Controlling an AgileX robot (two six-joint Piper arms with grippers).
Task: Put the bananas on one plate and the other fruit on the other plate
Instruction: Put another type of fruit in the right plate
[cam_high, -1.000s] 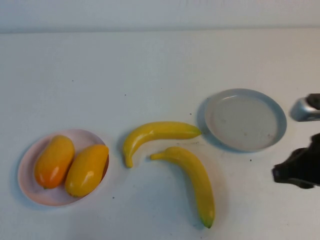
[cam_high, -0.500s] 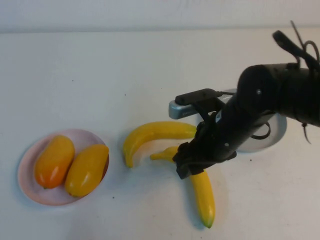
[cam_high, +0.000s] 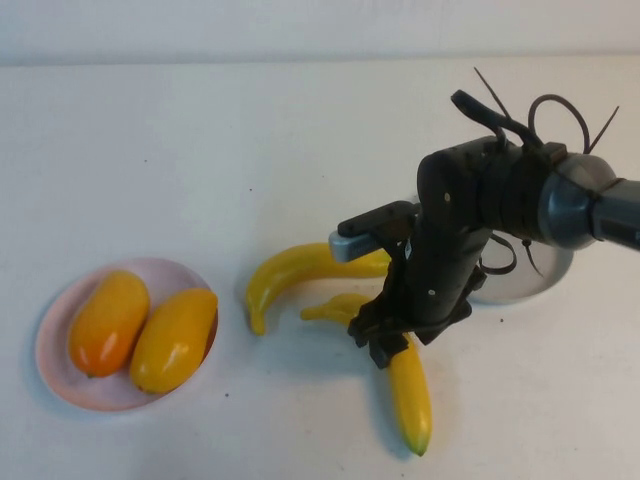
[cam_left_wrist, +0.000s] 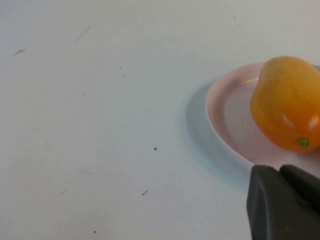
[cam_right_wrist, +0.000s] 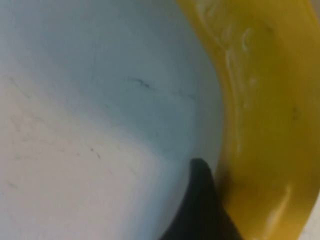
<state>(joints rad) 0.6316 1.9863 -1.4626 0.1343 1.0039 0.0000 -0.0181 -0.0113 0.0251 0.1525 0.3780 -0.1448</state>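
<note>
**Right arm down over the near banana, jaws spread**

Since a second ago the right arm swung in from the table's right edge and now sits low over the near banana (cam_high: 405, 375), a touch lower and closer than half a second back.

Near banana lies on the table between the two plates, greenish tip toward the robot; its middle is under the right gripper (cam_high: 383, 343). Right wrist view shows yellow skin just beside one dark fingertip (cam_right_wrist: 202, 210) — jaws spread wide, nothing gripped yet. Far banana (cam_high: 290, 272) lies just behind it, curved, also on the table, its right end hidden by the arm.

Grey plate (cam_high: 545, 280) is mostly covered by the arm, no fruit seen on it. Both mangoes (cam_high: 140, 325) already sit side by side on the pink plate (cam_high: 55, 375), so that half looks done.

Left gripper (cam_left_wrist: 285, 202) is parked beside the pink plate, clenched with nothing in it.

Step in hand: picking the first banana. Next move likely calls for closing squarely across the banana — glossy and curved, could slip or roll — then a lift right to the grey plate.
</note>
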